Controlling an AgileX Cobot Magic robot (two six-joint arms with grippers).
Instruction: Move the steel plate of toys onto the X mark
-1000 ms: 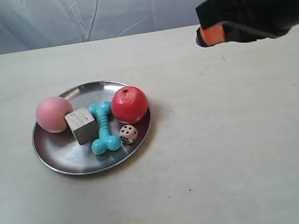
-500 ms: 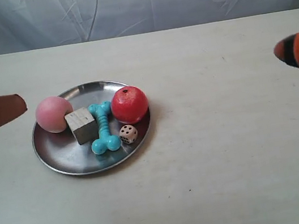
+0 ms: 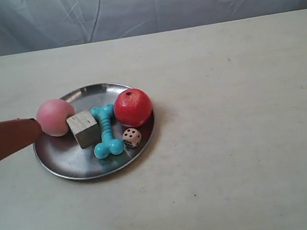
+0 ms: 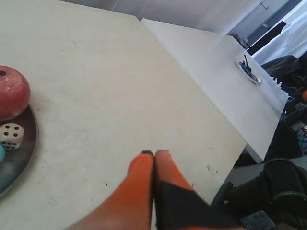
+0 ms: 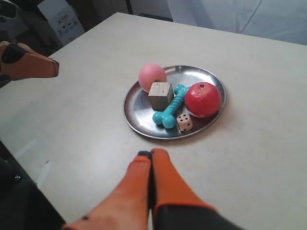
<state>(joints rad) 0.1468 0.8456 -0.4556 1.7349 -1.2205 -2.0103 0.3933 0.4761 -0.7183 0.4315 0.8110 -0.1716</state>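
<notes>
As its fingers [image 5: 136, 179] touch, right hand [image 5: 151, 154] points toward steel plate [image 5: 139, 119]

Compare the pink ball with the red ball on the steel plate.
The pink ball is pale and plain; the red ball is deep red with a dark dimple on top. The pink ball sits by the wooden cube at the steel plate's left in the exterior view; the red ball sits at its right, near the die. Both are round and similar in size.

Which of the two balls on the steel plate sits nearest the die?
The red ball, just behind the die on the steel plate; the pink ball lies across it, beyond the wooden cube.
</notes>
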